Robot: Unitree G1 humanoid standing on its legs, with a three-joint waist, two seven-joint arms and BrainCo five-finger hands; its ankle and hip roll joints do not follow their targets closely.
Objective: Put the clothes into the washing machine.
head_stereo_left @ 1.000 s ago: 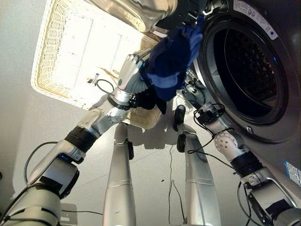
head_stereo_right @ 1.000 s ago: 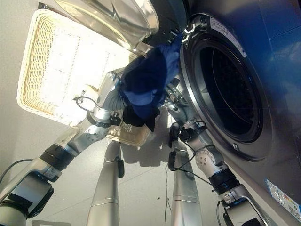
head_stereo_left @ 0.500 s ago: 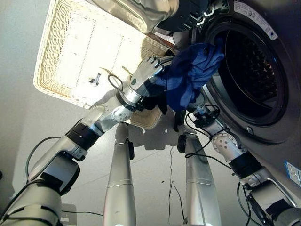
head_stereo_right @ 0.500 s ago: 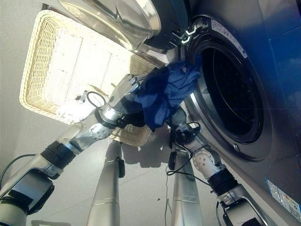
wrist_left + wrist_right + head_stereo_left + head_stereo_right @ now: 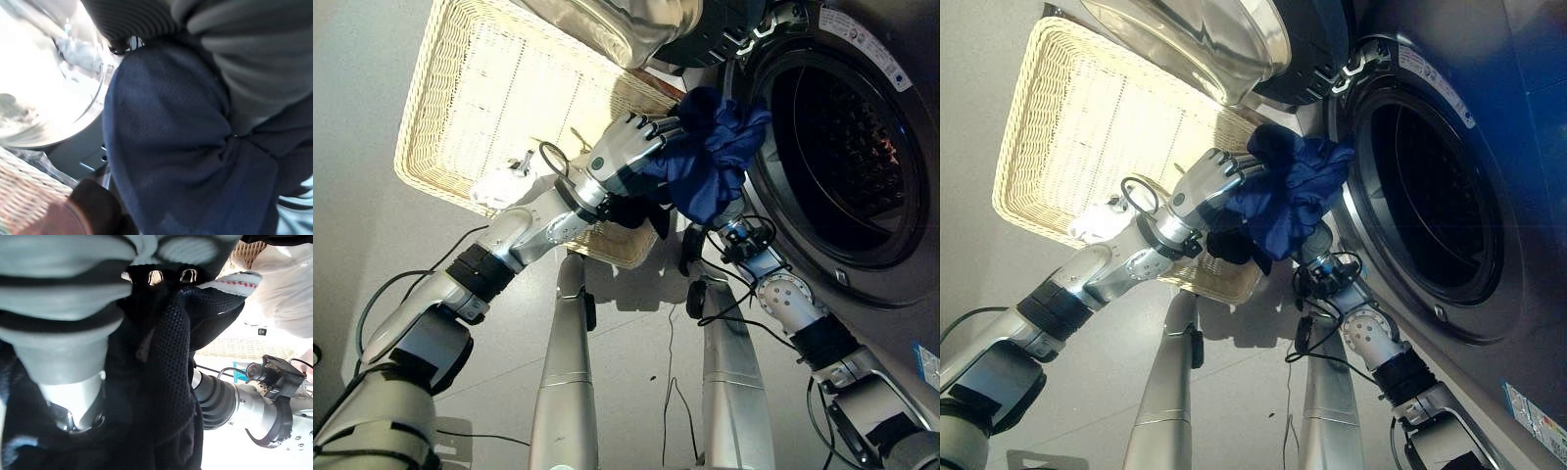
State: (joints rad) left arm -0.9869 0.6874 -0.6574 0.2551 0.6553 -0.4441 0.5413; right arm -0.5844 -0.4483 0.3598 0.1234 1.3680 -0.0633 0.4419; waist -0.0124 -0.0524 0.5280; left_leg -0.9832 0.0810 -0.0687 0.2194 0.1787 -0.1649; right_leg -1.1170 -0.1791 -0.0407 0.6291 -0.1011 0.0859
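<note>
A bunched blue garment (image 5: 710,166) hangs at the left rim of the washing machine's round opening (image 5: 847,147). My left hand (image 5: 622,152) grips it from the basket side, fingers curled into the cloth (image 5: 166,147). A darker garment (image 5: 628,211) dangles under that hand. My right arm rises from below, and its hand (image 5: 63,264) sits under the bundle. In the right wrist view its fingers and thumb touch black mesh cloth (image 5: 166,357) with a white and red trim.
The machine's door (image 5: 607,24) stands swung open above the bundle. A pale wicker basket (image 5: 440,117) lies on the floor to the left with a white garment (image 5: 499,186) in it. Grey floor spreads out below the arms.
The left hand still holds the blue garment at the rim of the opening. It is now bunched tighter, and the view has shifted slightly.
</note>
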